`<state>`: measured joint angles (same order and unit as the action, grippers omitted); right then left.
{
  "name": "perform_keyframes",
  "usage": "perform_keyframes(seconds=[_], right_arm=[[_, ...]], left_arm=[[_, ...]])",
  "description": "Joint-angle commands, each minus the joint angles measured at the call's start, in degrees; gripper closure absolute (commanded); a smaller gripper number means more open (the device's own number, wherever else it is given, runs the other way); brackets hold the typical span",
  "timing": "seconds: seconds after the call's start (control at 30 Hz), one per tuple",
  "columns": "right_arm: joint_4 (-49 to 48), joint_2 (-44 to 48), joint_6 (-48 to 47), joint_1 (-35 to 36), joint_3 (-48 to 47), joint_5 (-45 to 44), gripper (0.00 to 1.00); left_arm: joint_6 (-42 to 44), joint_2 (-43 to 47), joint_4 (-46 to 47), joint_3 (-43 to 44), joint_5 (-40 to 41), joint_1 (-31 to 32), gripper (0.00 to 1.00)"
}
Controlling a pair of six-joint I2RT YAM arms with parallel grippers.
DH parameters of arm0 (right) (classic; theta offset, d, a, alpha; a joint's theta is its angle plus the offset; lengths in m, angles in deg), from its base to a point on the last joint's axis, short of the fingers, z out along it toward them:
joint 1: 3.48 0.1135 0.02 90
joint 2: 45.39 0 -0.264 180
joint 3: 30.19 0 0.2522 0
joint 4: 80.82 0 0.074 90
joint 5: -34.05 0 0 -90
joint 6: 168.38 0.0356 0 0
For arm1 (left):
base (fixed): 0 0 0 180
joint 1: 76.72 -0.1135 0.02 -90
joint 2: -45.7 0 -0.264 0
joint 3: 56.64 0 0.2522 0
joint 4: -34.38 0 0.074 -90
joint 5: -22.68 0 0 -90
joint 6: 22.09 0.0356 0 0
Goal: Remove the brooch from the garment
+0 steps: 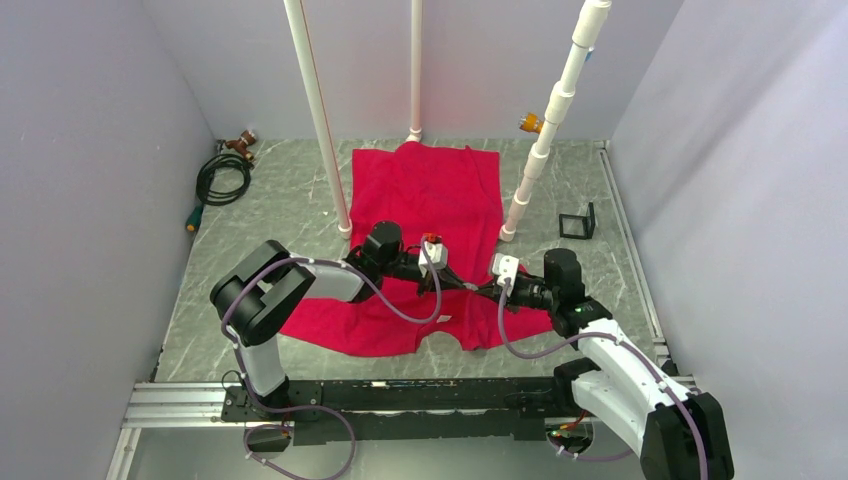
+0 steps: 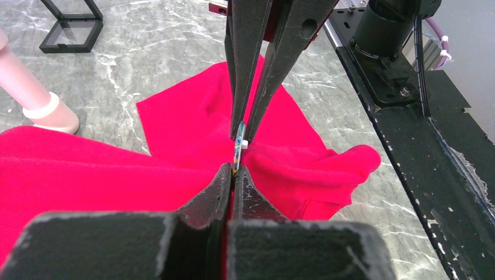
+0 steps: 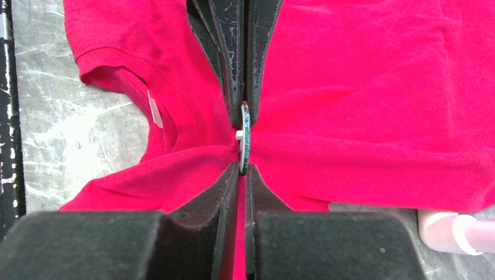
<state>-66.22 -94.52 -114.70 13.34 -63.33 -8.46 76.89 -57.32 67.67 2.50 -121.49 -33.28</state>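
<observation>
Both arms meet over the shirt (image 1: pixel 420 190), close to its collar end, which lies toward me on the table (image 1: pixel 280 200). The brooch (image 3: pixel 246 137) is right there, stood on edge between the two sets of fingers, with red cloth drawn into folds around it.

The left gripper (image 2: pixel 234 174) is pinched fully together on one end of the disc's rim. I can't tell whether it has cloth in the bite too. The right gripper (image 3: pixel 244 174) is pinched narrow on the opposite end of the rim, with a hair of gap at the tips.

A small white nub (image 3: pixel 239 135) sticks out of one face of the brooch, my guess the pin back or clasp. The white neck label (image 3: pixel 154 109) sits off to the side inside the collar and isn't involved.

Step in hand, as I read it, is separating the brooch from the fabric. It's not off yet, since cloth is gathered tight against the disc.

To do it well I'd make one side the anchor and pull with the other only. I'd go slow and straight along the pin with no twist, because a sideways yank would likely drag or tear the knit. Both grips are on a thin edge, so slip is the main risk, and I'd watch the wrist views for the disc rotating in the pads. If the cloth tents up and follows, I'd stop and re-grip the fabric closer to the nub.
</observation>
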Motion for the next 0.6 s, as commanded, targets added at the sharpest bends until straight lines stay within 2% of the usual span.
perform_keyframes(seconds=[0.0, 0.27, 0.33, 0.47, 0.57], right_arm=[[0.92, -0.08, -1.88, -0.05, -2.74, 2.61, 0.88], [2.1, -0.48, -3.93, -0.03, -2.95, 3.21, 0.78], [1.85, -0.48, -4.09, -0.11, -2.95, 3.23, 0.78], [3.82, -0.52, -6.11, -0.03, -3.49, 3.98, 0.89], [5.97, -0.28, -7.58, -0.04, -4.09, 3.9, 0.89]], left_arm=[[2.53, 0.26, -1.81, 2.92, -1.6, 0.87, 1.0], [6.23, 0.03, -7.34, 4.23, -0.52, 2.28, 1.0], [6.57, -0.07, -7.92, 4.44, -0.48, 2.58, 1.0], [6.61, -0.23, -8.31, 4.62, -0.93, 2.79, 1.0], [7.63, -0.34, -9.4, 4.8, -0.71, 2.78, 1.0]])
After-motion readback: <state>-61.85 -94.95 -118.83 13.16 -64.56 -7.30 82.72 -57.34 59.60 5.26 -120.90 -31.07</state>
